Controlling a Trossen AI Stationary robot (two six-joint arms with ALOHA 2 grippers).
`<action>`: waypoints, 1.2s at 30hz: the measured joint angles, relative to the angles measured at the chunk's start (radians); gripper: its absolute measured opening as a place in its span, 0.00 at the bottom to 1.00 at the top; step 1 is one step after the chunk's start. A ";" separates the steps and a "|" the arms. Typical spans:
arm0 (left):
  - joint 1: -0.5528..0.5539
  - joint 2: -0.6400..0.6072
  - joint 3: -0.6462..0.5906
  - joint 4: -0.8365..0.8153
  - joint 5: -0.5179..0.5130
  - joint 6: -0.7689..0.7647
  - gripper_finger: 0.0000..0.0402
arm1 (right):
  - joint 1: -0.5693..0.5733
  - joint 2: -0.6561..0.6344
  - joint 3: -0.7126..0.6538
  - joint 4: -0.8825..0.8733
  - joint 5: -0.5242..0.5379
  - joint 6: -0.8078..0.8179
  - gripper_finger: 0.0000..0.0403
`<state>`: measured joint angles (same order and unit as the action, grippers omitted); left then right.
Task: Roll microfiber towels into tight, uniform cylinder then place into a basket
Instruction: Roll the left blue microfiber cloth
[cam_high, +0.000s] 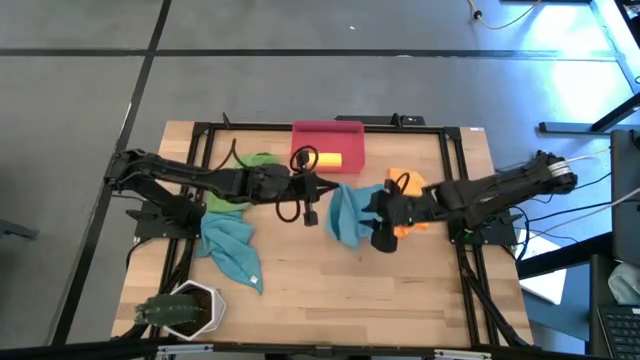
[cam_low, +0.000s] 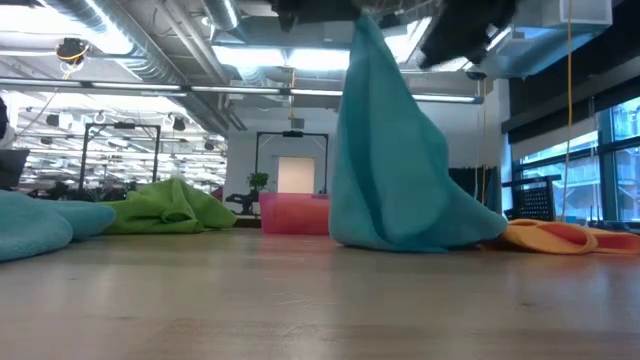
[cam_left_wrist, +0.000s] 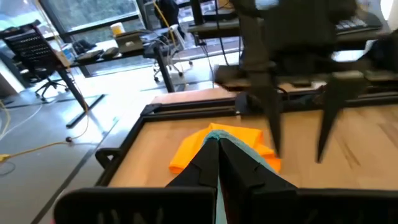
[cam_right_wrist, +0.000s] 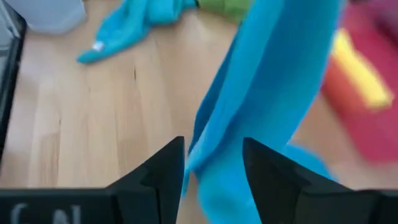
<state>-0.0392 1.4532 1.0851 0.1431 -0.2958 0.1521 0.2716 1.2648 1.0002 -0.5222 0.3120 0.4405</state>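
My left gripper (cam_high: 322, 187) is pinched tight on an upper edge of a teal towel (cam_high: 347, 215), fingers (cam_left_wrist: 214, 163) pressed together with a sliver of teal cloth between them. The towel hangs from that pinch in a tall tent and its lower folds spread on the table (cam_high: 330, 285); the low view shows it standing upright (cam_low: 400, 160) with the base touching the wood. My right gripper (cam_high: 378, 222) sits on the far side of the same towel from the left, jaws parted. In the right wrist view the cloth (cam_right_wrist: 267, 93) runs between and ahead of my two dark fingers (cam_right_wrist: 161, 171), close to both, but I cannot tell whether either touches it. Just behind my right fingers lies the orange towel (cam_high: 412, 200), flat on the table. Behind my left gripper, along the arm, lies the green towel (cam_high: 240, 180), bunched, and beside that arm the second teal towel (cam_high: 232, 250), sprawled on the wood. Beyond my left fingers, at the table's back edge, stands the red basket (cam_high: 328, 140) with a yellow roll (cam_high: 330, 159) lying inside it. A potted plant (cam_high: 180, 310) stands at the front corner on my left side.
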 joint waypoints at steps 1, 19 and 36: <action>0.005 0.000 0.000 -0.003 0.000 0.003 0.00 | 0.019 0.000 -0.026 0.016 0.009 0.032 0.41; 0.028 0.000 0.000 -0.026 0.002 0.014 0.00 | 0.135 0.222 -0.397 0.611 0.154 0.473 0.41; 0.028 0.001 -0.001 -0.041 0.002 0.014 0.00 | 0.136 0.254 -0.364 0.682 0.112 0.502 0.41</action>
<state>-0.0113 1.4540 1.0840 0.1020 -0.2935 0.1661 0.4076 1.5187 0.6361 0.1597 0.4239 0.9426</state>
